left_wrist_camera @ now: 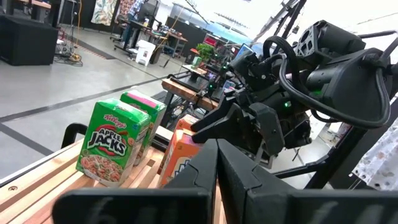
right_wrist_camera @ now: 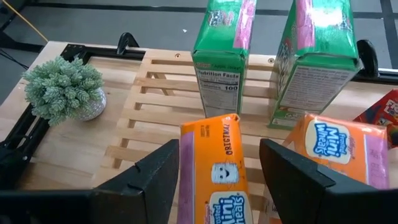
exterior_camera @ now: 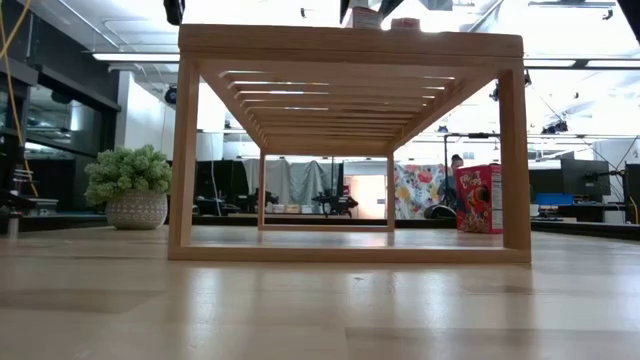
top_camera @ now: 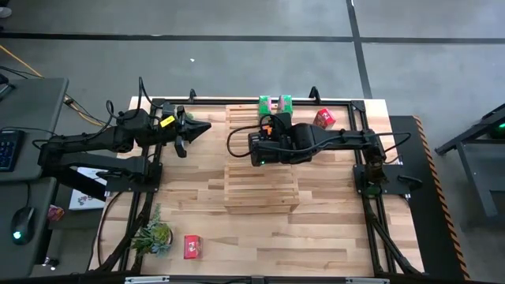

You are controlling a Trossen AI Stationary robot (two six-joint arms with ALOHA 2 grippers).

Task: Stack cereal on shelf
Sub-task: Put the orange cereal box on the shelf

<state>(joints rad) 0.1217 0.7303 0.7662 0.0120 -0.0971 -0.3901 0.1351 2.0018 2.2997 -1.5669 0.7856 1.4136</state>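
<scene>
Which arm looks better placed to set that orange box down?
The right gripper: its fingers straddle an orange box above the shelf. The left gripper hovers aside, holding nothing.

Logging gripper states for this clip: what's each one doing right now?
Left gripper: empty and shut.
Right gripper: open around an orange cereal box on the shelf.
</scene>
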